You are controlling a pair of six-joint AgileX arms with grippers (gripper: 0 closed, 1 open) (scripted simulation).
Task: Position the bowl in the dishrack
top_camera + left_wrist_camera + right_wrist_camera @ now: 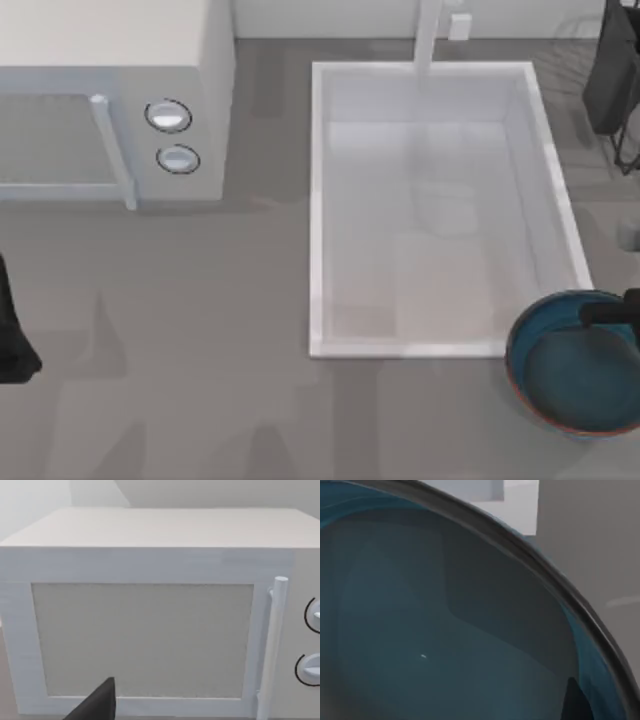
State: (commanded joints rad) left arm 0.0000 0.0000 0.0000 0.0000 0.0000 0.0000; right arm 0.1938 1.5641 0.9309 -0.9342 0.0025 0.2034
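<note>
- The bowl (578,365) sits at the near right of the table (200,380), just off the sink's (320,210) near right corner, its rim overlapping that corner from above.
- The right gripper (610,315) is at the bowl's far right rim, a dark finger reaching in over the edge; whether it is clamped on the rim I cannot tell.
- The right wrist view looks straight into the bowl (435,630) from very near, with a dark fingertip (577,700) against its inner wall and a sink corner (520,505) beyond the rim.
- The left arm (12,335) is parked at the near left edge; its gripper's state I cannot tell.
- One bowl, one sink, one microwave (110,100) with two knobs (168,116).
- The left wrist view faces the microwave door (142,640) and handle (272,645).
- The dishrack (615,90) lies at the far right, right of the sink, well apart from the bowl.
</note>
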